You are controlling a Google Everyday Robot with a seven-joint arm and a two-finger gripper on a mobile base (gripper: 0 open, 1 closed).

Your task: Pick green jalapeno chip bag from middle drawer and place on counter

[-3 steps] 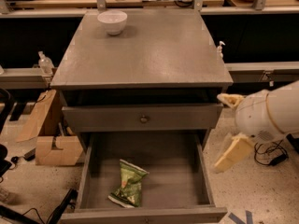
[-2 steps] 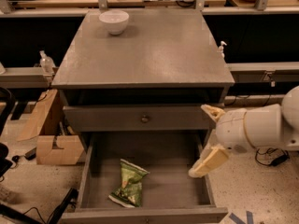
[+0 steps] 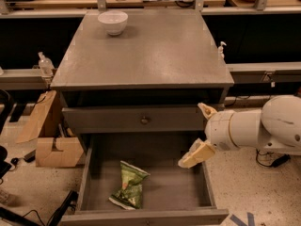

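The green jalapeno chip bag [image 3: 129,183] lies flat on the grey bottom of the middle drawer [image 3: 188,185], left of its centre. The drawer is pulled fully out below the cabinet. My gripper [image 3: 201,133] hangs over the drawer's right side, just in front of the upper drawer front. It is open and empty, with one cream finger up by the upper drawer and one lower over the drawer box. It is to the right of the bag and above it, apart from it. The counter [image 3: 150,55] is the grey cabinet top.
A white bowl [image 3: 113,21] stands at the counter's back left. The shut upper drawer with a brass knob [image 3: 145,120] sits above the open one. Cardboard boxes [image 3: 51,145] and cables lie on the floor to the left. A small bottle [image 3: 45,64] stands on the left ledge.
My arm has swung left from beside the cabinet. The gripper is now over the right part of the open drawer. The bag has not moved.
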